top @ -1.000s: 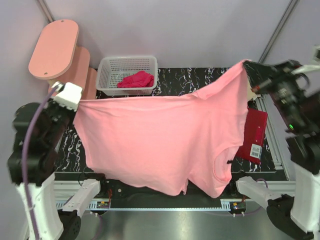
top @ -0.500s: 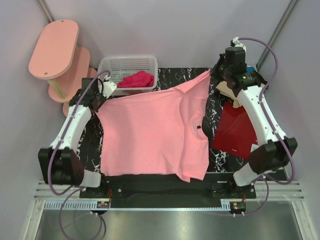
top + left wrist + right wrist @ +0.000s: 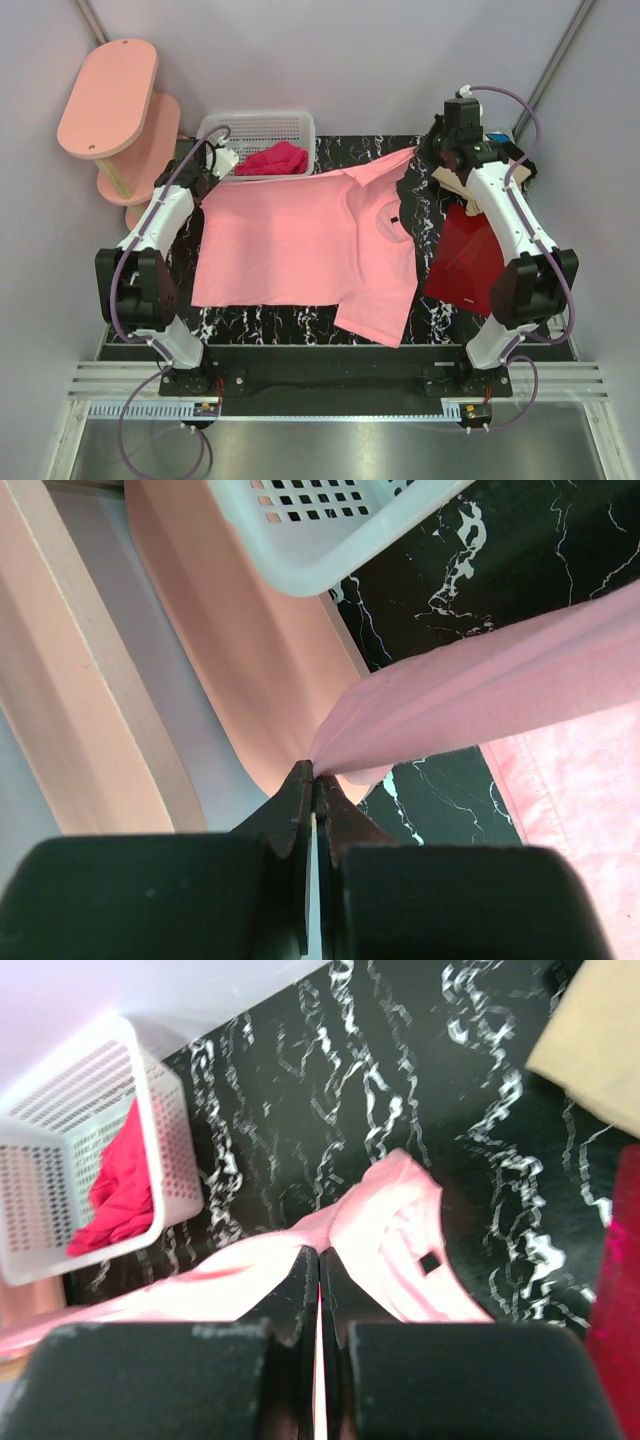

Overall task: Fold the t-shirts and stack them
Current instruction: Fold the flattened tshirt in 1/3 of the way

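Both jaws are pressed together on cloth: the left gripper pinches one far corner of the pink t-shirt, the right gripper the other. The shirt lies spread across the table, its far edge lifted. Either thin pinch could slip (only the edge is gripped), or the left corner could snag the basket just beside it.

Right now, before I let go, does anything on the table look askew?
Yes. The pink t-shirt is not flat: its near right part looks doubled over beside the collar and juts past the straight near hem. The left pincer and right pincer are shut on its far corners.
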You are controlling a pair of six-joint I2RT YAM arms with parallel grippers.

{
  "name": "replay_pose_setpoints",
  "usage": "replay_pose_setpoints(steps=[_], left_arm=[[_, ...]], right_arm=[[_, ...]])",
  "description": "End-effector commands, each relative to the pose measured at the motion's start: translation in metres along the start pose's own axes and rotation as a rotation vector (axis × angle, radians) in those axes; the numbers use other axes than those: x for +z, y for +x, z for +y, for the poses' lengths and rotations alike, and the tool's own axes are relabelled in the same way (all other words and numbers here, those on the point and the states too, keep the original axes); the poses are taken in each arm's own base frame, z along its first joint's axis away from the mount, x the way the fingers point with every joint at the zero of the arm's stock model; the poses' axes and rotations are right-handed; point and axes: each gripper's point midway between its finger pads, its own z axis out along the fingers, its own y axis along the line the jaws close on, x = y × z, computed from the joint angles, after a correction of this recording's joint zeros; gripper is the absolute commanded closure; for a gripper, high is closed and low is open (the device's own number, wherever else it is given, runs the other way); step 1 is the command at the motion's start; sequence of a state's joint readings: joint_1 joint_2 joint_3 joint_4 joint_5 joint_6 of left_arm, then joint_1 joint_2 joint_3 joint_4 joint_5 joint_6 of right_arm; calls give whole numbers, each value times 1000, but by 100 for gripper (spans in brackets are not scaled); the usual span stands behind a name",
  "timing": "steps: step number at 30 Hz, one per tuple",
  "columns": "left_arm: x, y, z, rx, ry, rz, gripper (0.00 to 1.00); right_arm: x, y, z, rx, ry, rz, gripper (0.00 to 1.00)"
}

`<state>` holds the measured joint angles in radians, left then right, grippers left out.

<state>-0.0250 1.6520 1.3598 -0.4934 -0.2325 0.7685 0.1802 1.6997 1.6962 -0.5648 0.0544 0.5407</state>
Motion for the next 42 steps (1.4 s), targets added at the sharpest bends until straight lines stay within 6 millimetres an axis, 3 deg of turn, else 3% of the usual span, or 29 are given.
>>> replay_pose_setpoints(steps=[1,14,30,35,37,38,40,42], left_arm=[[-9,-1,16,5,-80,-31,100],[20,8,9,50,-91,15,100],[38,46,-39,60,-10,57,100],[31,64,-60,55,29,72,100],[28,69,-70,50,61,72,100],[24,71,-73,33,74,75,100],[21,73,-81,16,105,74,90],[18,77,-86,-3,129,90,73]], right_arm=[[-17,-5,12,57,-71,-18,100],[-27,32,0,90,-68,79,100],[-36,113,-33,148,-34,279,100],[-43,151,-43,168,-27,400,75],[-43,157,-45,176,-22,422,60],[-43,158,-45,180,-22,429,46],[-41,154,-42,182,-15,437,40],[-36,142,-34,184,-21,419,40]])
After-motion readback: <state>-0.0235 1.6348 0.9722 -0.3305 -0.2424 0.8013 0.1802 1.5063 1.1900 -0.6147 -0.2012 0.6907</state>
